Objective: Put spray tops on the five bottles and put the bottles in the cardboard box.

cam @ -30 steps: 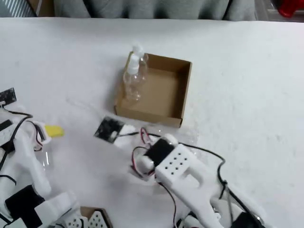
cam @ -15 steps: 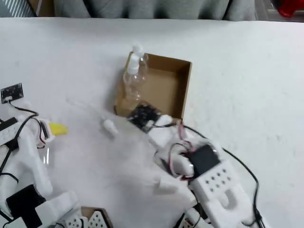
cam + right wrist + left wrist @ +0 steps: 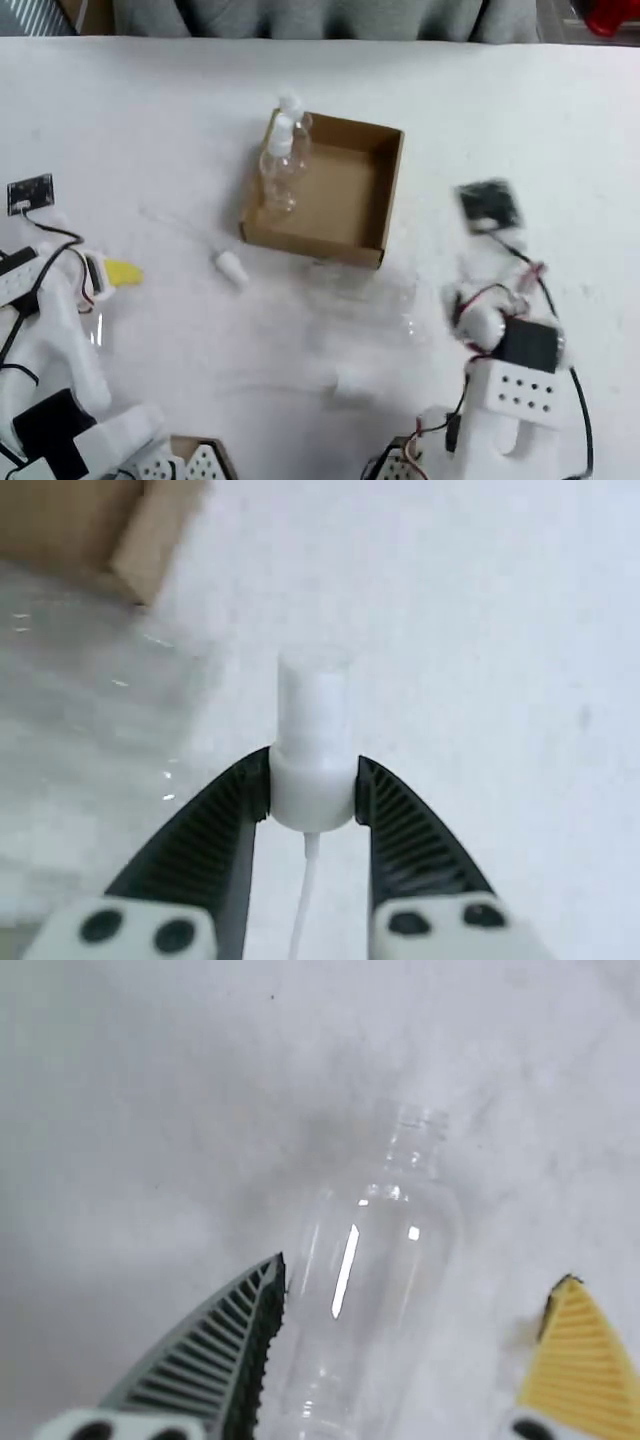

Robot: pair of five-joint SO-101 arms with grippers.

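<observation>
Right gripper [image 3: 312,765] first: its two dark fingers [image 3: 225,840] are pinched tight on the collar of a white spray top [image 3: 312,715]. The nozzle end points away from the wrist, and the thin dip tube [image 3: 304,900] trails back between the fingers. It's held over bare table [image 3: 480,630], with a corner of the cardboard box [image 3: 140,530] just off to one side. From above, the right arm [image 3: 510,370] sits out past the box's right wall, toward the table's near right corner.

Over to the left gripper [image 3: 420,1270], down by the table's left edge. It's spread wide, a dark finger [image 3: 225,1350] on one side and a yellow finger [image 3: 570,1350] on the other. Between them lies an uncapped bottle [image 3: 375,1290], clear, flat on the table, open neck pointing away from the wrist. The gripper is not closed on it.

In the middle of the table the cardboard box stands open, and two capped bottles [image 3: 280,155] stand upright inside against its left wall. A loose spray top [image 3: 230,268] lies on the table just off the box's near left corner. Along the box's near wall there's a glassy shape [image 3: 365,300], clear bottles by the look of it, too faint to count.
</observation>
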